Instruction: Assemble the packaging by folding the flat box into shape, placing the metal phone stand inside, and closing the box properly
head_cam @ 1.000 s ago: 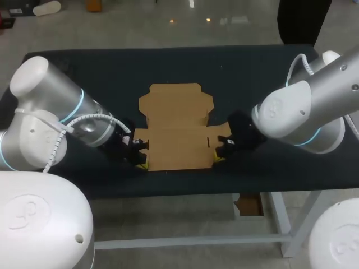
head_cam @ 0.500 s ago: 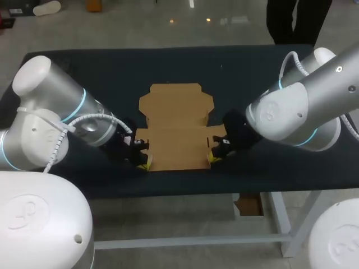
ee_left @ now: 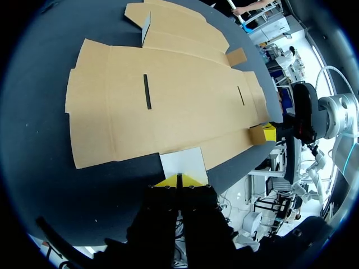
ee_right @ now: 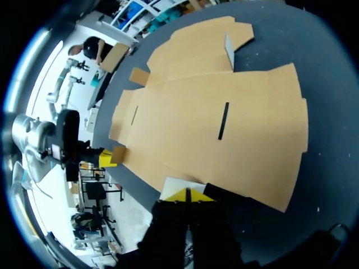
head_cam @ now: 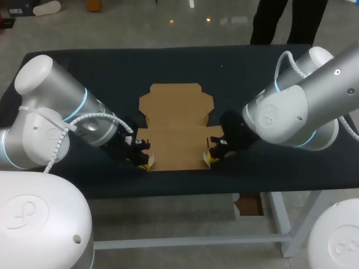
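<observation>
A flat brown cardboard box (head_cam: 176, 131) lies unfolded in the middle of the dark table. My left gripper (head_cam: 146, 163) is shut at the box's near left corner, low on the table. In the left wrist view a small corner flap (ee_left: 182, 163) stands raised against the left gripper (ee_left: 179, 180). My right gripper (head_cam: 209, 158) is shut at the near right corner. Its own flap (ee_right: 179, 185) is tipped up just ahead of the right gripper (ee_right: 189, 193). Each wrist view shows the other gripper across the box (ee_left: 168, 101), pressed to a raised tab (ee_left: 257, 134).
The dark table top (head_cam: 84, 73) stretches well beyond the box on the far side and on both sides. Its front edge (head_cam: 179, 193) runs close behind both grippers. On the box's far panel (ee_right: 190, 50) two small flaps stand up.
My right gripper has slid left along the box's near edge, and the near right flap has folded up and inward. The left gripper has barely shifted.
</observation>
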Controlling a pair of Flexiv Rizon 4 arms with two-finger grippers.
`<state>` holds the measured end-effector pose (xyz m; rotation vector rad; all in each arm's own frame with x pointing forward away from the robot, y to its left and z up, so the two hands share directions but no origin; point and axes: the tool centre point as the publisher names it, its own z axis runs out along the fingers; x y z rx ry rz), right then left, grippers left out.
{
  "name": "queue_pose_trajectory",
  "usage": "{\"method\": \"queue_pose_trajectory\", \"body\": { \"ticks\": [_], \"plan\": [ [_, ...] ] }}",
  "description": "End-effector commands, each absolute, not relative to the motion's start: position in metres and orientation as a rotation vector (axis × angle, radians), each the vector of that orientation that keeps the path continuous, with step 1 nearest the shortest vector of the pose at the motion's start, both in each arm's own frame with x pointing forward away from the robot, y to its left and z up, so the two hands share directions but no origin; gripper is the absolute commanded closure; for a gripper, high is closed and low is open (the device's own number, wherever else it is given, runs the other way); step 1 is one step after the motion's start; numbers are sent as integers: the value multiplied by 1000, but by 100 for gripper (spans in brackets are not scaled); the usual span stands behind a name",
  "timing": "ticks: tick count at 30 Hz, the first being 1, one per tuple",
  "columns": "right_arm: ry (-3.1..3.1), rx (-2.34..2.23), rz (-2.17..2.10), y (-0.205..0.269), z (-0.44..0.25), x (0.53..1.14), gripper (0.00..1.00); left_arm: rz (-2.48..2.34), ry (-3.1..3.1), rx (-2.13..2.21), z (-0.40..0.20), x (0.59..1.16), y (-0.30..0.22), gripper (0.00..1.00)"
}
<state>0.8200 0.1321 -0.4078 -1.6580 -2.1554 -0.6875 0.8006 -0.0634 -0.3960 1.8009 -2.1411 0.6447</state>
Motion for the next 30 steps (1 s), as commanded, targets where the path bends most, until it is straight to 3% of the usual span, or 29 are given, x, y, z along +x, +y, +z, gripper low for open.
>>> {"method": "queue_pose_trajectory", "body": {
  "ticks": [1,30],
  "plan": [
    [-2159,-1653,-684,135,-410,820,100,633,-2145,1801,-398,802,-67,100],
    [-2172,-1639,-638,144,-422,821,100,617,-2157,1813,-406,806,-73,100]
  ]
}}
